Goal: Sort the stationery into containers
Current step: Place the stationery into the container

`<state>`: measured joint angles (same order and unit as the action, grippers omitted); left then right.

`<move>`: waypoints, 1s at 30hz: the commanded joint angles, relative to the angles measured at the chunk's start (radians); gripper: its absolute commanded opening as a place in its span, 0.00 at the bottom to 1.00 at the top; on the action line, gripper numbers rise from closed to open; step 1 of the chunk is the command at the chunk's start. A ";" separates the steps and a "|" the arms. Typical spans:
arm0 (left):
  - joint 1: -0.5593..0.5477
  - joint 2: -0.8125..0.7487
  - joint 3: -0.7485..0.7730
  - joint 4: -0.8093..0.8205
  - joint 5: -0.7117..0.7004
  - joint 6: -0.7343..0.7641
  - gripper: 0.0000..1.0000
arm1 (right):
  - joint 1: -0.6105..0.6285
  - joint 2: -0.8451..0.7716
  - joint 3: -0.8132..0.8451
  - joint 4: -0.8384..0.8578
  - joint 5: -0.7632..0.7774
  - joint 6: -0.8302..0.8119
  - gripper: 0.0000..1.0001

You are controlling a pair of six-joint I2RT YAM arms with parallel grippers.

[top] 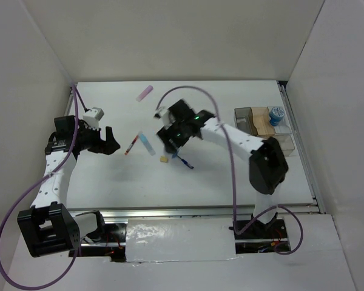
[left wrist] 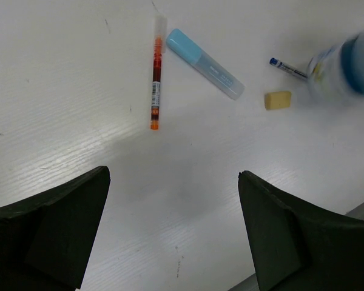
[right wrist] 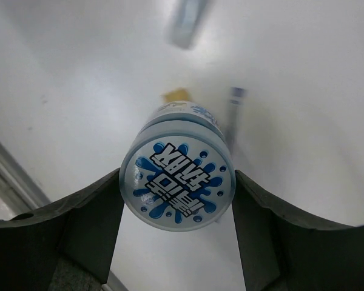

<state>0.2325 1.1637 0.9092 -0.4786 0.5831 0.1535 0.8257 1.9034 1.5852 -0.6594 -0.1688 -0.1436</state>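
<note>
My right gripper [top: 171, 143] is shut on a round blue-white tub [right wrist: 178, 182] and holds it above the table; the tub shows blurred in the left wrist view [left wrist: 346, 65]. Below it lie a tan cube [top: 164, 159] and a blue pen [top: 185, 162]. A red pen [top: 131, 145] and a light-blue bar [top: 147, 143] lie between the arms. A pink bar [top: 145, 93] lies at the back. My left gripper [top: 112, 144] is open and empty, to the left of the red pen [left wrist: 156, 79]. The clear divided tray [top: 286, 144] stands at the right and holds a second tub [top: 277, 115].
The tray has a smoky-grey section [top: 244, 116] and a beige block [top: 265, 125] beside it. White walls close in the table on the left, back and right. The table's front edge [top: 194, 210] runs just ahead of the arm bases.
</note>
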 commanded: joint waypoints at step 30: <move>0.005 0.060 0.011 0.112 0.080 -0.025 0.99 | -1.123 -0.169 0.053 -0.039 0.379 0.024 0.09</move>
<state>0.2329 1.2182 0.9092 -0.4068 0.6292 0.1474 -0.3008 1.7294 1.5558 -0.7620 0.1432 -0.1452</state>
